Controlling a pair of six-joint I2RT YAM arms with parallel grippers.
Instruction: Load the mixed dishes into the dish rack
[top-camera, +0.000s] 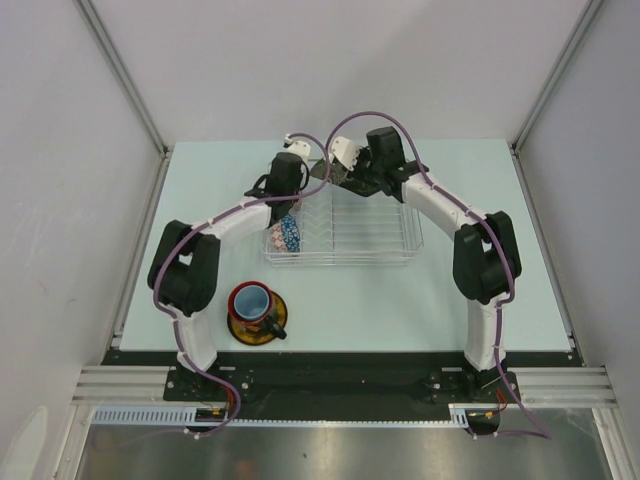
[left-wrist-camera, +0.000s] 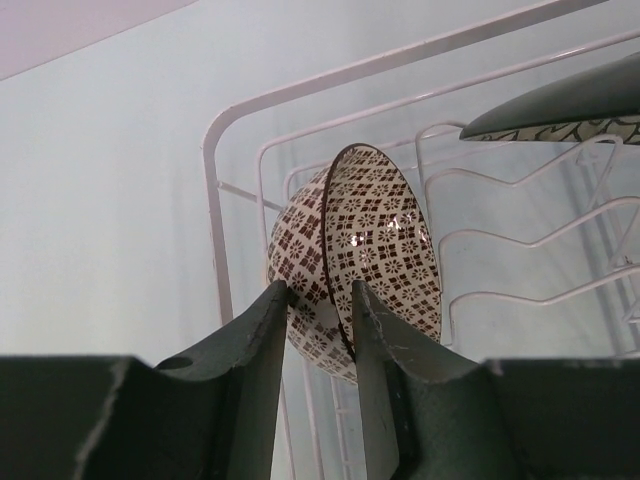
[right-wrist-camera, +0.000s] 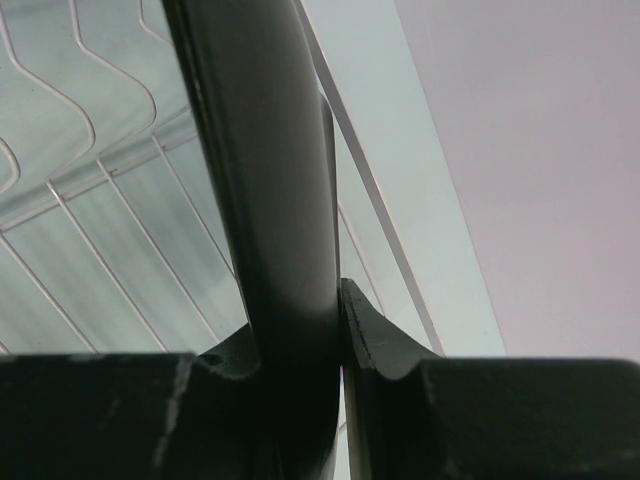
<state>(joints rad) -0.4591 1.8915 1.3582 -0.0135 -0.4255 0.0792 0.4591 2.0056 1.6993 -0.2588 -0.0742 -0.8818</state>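
Observation:
My left gripper (left-wrist-camera: 320, 300) is shut on the rim of the beige netted bowl (left-wrist-camera: 370, 240), one finger outside and one inside. It holds the bowl on edge over the far left corner of the white wire dish rack (left-wrist-camera: 212, 200). My right gripper (right-wrist-camera: 335, 300) is shut on the black square floral plate (right-wrist-camera: 270, 180), held edge-up over the rack's far side. The plate also shows in the left wrist view (left-wrist-camera: 560, 110). In the top view the small blue bowl (top-camera: 288, 237) stands in the rack (top-camera: 385, 255). The red mug (top-camera: 250, 300) sits on the yellow saucer (top-camera: 270, 325) near the left arm.
The rack's wavy prongs (left-wrist-camera: 520, 240) run to the right of the bowl. Grey walls enclose the pale table (top-camera: 480, 200) on three sides. Both arms arch in over the rack from the near edge.

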